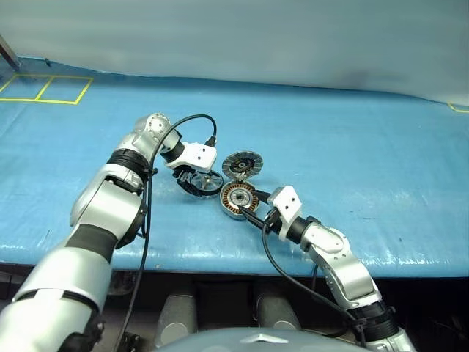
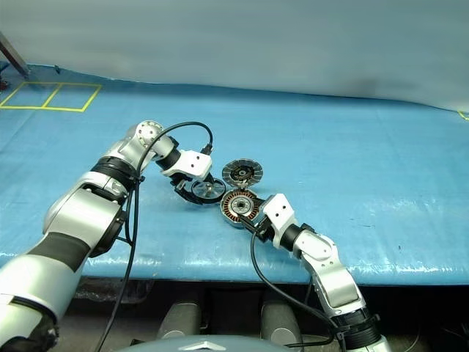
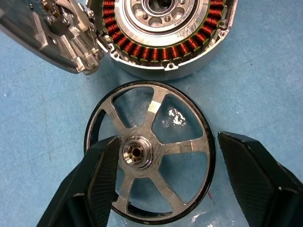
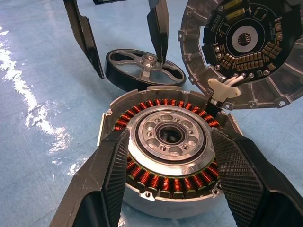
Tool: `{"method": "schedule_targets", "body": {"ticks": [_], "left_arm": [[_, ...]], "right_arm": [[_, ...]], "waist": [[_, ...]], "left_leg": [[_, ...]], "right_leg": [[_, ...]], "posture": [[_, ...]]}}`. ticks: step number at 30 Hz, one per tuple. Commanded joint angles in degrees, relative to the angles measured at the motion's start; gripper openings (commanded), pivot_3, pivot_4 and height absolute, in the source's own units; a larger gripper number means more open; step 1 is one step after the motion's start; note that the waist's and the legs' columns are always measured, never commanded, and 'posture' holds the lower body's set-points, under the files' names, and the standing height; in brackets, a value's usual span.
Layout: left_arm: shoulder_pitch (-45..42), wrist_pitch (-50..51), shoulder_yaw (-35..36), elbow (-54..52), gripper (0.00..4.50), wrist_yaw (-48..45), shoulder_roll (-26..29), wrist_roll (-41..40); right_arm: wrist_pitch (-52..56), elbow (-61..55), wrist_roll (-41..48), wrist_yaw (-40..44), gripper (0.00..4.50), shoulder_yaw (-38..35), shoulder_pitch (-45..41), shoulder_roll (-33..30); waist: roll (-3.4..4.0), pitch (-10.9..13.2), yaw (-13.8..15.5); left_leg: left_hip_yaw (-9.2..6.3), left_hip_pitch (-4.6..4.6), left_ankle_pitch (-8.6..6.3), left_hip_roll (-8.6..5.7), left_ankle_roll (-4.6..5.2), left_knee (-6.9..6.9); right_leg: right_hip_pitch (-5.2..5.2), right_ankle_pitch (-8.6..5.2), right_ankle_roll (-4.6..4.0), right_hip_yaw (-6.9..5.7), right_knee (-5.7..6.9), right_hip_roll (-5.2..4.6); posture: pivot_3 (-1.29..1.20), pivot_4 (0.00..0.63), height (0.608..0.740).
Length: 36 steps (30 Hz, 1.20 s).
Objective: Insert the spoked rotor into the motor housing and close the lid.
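The spoked rotor (image 3: 156, 105) lies flat on the blue table, just beside the motor housing (image 4: 161, 182). The housing's copper windings and silver centre face up. The ribbed lid (image 1: 242, 164) stands swung open at the housing's far rim, its circuit side showing in the right wrist view. My left gripper (image 3: 168, 142) points down over the rotor and is open. One finger sits by the hub, and the other stands outside the rim with a gap. My right gripper (image 4: 170, 135) lies low and is part open at the housing, one finger on each side of its centre.
Blue sheeting covers the table (image 1: 352, 147). Yellow tape squares (image 1: 44, 89) mark its far left corner. The table's front edge (image 1: 220, 258) runs close below the right arm. A black cable (image 1: 187, 121) loops above the left wrist.
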Motion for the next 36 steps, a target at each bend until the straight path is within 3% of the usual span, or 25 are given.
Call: {"method": "schedule_targets", "body": {"ticks": [1,19,36], "left_arm": [[-0.9,0.3,0.7,-0.2,3.55,0.4,0.1,0.0],[-3.9,1.9,1.0,-1.4,3.55,-6.3,4.0,-2.6],[-3.3,0.4,1.6,-0.5,3.55,-1.6,-0.1,-1.4]], "right_arm": [[-1.4,-1.9,0.3,-0.2,2.87,-0.7,0.0,0.2],[-1.6,-1.1,0.2,0.2,2.87,-0.4,-0.7,0.5],[-1.7,-1.8,-0.4,-0.6,2.87,-0.7,0.7,0.5]], "waist": [[0.0,0.0,0.0],[0.0,0.0,0.0],[0.0,0.0,-0.1]], "left_leg": [[0.0,0.0,0.0,0.0,0.0,0.0],[-0.02,-0.01,0.0,0.0,0.0,0.02],[-0.03,0.0,0.0,0.0,0.0,0.03]], "right_leg": [[0.0,0.0,0.0,0.0,0.0,0.0],[0.01,0.0,0.01,0.01,0.01,0.01],[0.01,0.0,0.01,0.02,0.02,0.03]], "posture": [[0.0,0.15,0.74],[0.0,0.15,0.74],[0.0,0.15,0.74]]}}
